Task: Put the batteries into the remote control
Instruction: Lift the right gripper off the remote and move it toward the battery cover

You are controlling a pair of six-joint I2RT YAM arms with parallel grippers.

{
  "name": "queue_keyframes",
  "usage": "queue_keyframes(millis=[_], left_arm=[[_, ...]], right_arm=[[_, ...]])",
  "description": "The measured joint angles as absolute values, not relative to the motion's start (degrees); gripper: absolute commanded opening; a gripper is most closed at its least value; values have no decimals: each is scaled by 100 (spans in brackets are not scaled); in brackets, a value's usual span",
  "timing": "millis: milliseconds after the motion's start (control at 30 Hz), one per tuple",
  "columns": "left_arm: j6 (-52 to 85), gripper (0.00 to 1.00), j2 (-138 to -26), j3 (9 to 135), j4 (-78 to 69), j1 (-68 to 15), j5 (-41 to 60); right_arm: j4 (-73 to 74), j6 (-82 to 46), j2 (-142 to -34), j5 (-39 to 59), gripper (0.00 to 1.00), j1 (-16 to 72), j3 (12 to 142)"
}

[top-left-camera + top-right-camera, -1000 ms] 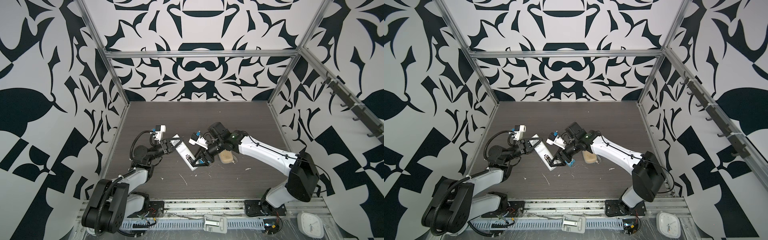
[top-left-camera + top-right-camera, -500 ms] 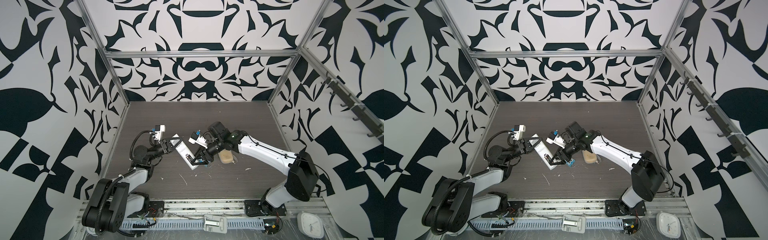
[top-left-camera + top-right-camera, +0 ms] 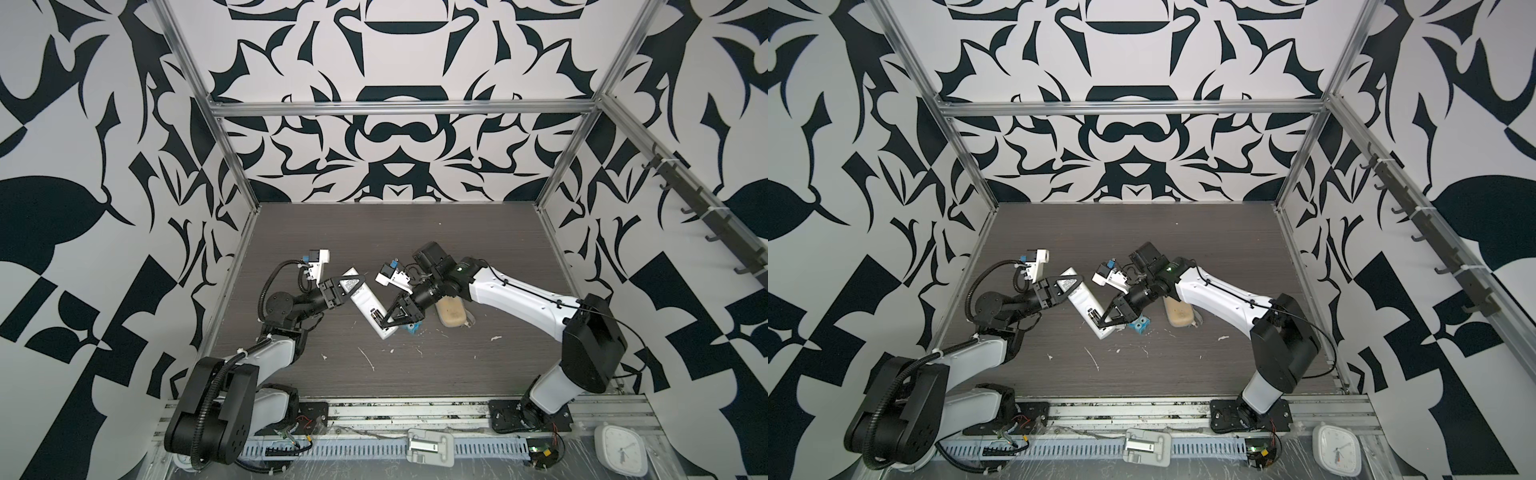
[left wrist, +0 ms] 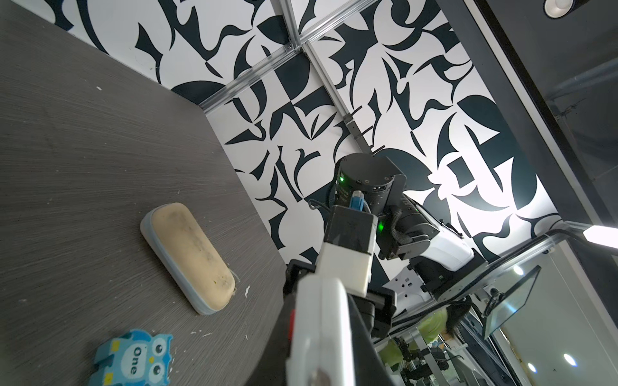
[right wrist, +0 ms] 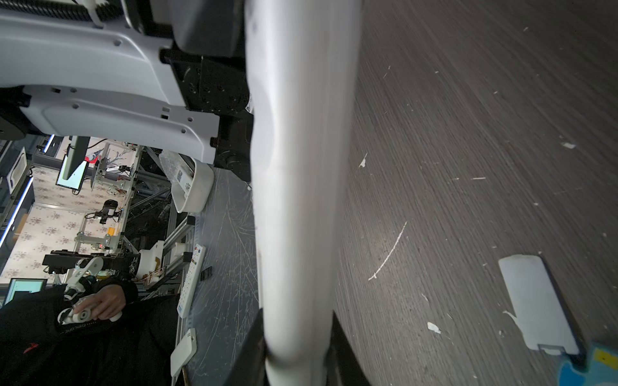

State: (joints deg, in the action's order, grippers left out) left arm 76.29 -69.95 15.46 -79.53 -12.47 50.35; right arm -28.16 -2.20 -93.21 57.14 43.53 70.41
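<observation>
Remote control (image 3: pixel 365 301) hangs between the two arms just left of centre in both top views. Its long axis runs from upper left down to lower right. The left tool (image 3: pixel 347 289) is clamped on the upper, buttoned end. The right tool (image 3: pixel 388 322) has its jaws narrow against the front and back faces of the lower end, as the right wrist view shows. Dark marks sit in the remote's lower half, right at the right tool's tips, but they are too small to say whether they are the batteries. A white cover plate (image 5: pixel 538 304) lies flat on the table (image 3: pixel 374 232) beside the blue block (image 3: pixel 1140 326). The tan case (image 3: pixel 451 311) is further right. The right arm looks nearer the lower end, so any work on the cells likely falls to it while the left steadies the remote.
</observation>
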Motion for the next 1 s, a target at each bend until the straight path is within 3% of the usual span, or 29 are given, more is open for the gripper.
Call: queue_keyframes(millis=[267,333,500,633,1000], left_arm=[[7629,0,-6995,1546,-7902,-1232,5024],[7627,0,-6995,1546,-7898,-1232,5019],[7609,0,-6976,1546,-7679,-1236,4991],[7415,0,-6707,1564,-6934,-1262,4936],[6160,0,-5828,1826,-4086,-1267,4399]], right_arm=[[-2945,-174,-9413,5743,0,4346,7153],[-2967,-174,-9413,5734,12,4346,7161],[-2958,-191,-9347,5452,55,4348,7164],[-2932,-165,-9131,4877,71,4353,7161],[-3417,-148,-7935,2961,76,4331,7137]])
